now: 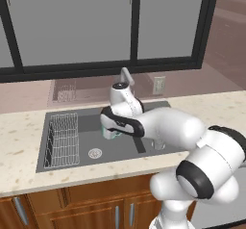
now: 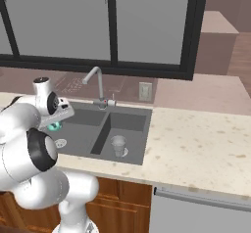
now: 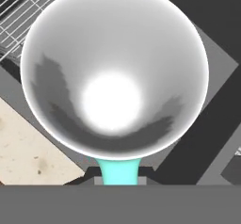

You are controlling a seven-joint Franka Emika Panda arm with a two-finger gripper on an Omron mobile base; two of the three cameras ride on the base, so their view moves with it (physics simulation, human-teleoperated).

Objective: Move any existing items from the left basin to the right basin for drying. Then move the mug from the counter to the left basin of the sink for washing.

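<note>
Over the left basin [image 1: 86, 144]: gripper [image 1: 111, 133] is hanging, jaws clamped on the teal mug's [image 3: 113, 72] handle.
Glass [image 2: 118, 146]: standing in the right basin [image 2: 128, 124].
Risk: mug is dangling by its handle; an early release could tip it onto the wire rack [image 1: 62, 141].

A beige speckled stone countertop [image 2: 196, 139] is carrying a dark grey double-basin sink [image 1: 91, 118]; a small translucent grey glass [image 2: 118, 146] is standing, apparently upright, in the narrower right basin [image 2: 128, 123].
</note>
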